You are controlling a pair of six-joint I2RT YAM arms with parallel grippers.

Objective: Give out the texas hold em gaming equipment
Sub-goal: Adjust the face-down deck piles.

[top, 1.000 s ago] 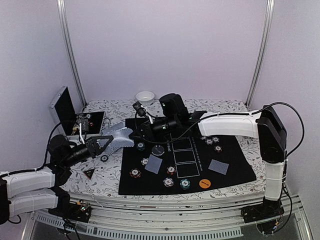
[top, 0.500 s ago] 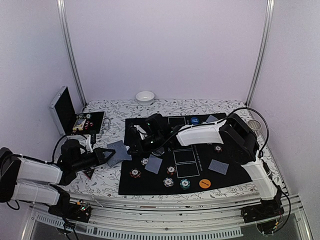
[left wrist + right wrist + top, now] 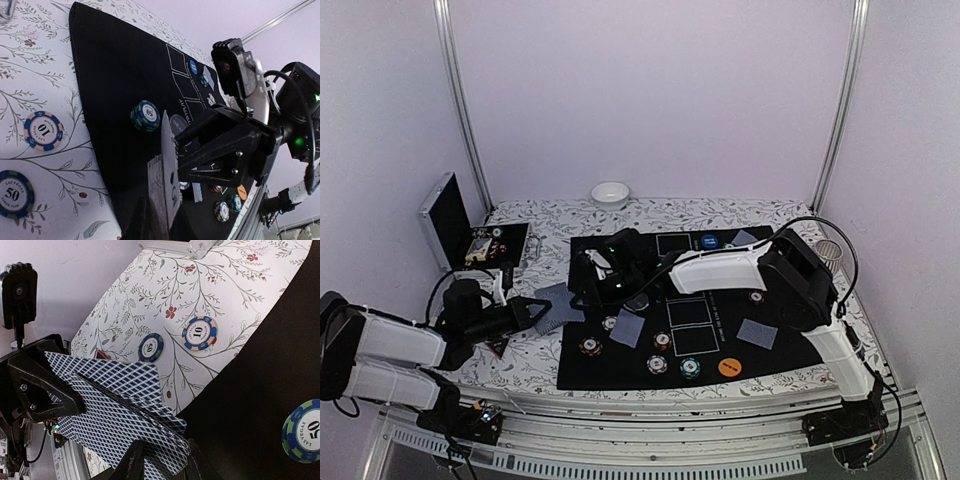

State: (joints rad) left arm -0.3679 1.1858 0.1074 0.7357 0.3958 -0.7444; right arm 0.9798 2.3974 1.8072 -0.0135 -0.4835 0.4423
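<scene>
The left gripper is clamped tight on a fan of grey-blue-backed playing cards. It holds the fan above the flowered tablecloth, just off the left edge of the black mat. The right gripper meets the fan from the mat side. Its fingers stand a little apart, one on either side of the fan's nearest corner, and it cannot be told whether either pad touches a card. In the left wrist view the fan shows edge-on, with the right gripper's black body directly facing it. Under and beyond the fan, two chips lie on the cloth near each other: a white, orange and blue ten chip and a dark blue fifty chip. A green fifty chip sits on the mat close to its left edge. Farther out on the mat two single cards lie face down, a left card and a right card. A red-edged chip and a teal chip lie toward the near edge. An orange button disc lies just right of the teal chip. A blue button disc rests at the mat's far side. The silver case stands open at the table's far left corner, and the white bowl sits at the table's far edge.
</scene>
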